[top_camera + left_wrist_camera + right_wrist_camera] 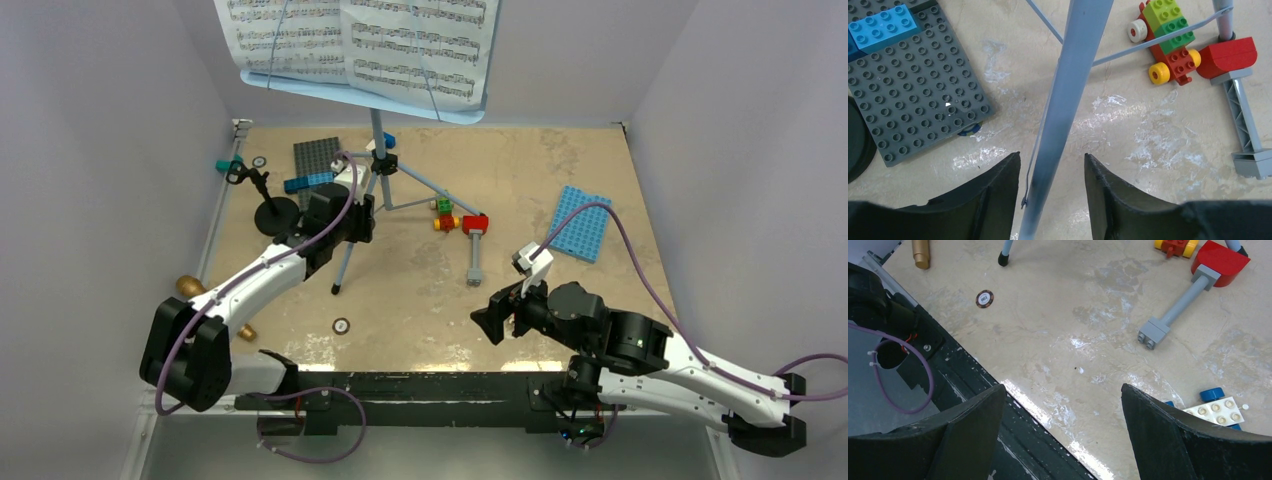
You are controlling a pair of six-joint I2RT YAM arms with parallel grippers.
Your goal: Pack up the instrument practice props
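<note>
Two grippers are mine. My left gripper stands partly open astride one sloping leg of the music stand, a fingertip on either side. A strip of table shows between each pad and the leg, so nothing is pinched. The stand is upright at the table's 12 o'clock, with sheet music spread across its top. The mic stand is upright at 10 o'clock, just beside my left wrist and next to a grey baseplate. The mic lies at 9 o'clock by the table's edge, partly under my left arm. My right gripper hangs wide and empty at 5 o'clock, with a red brick ahead of it.
</note>
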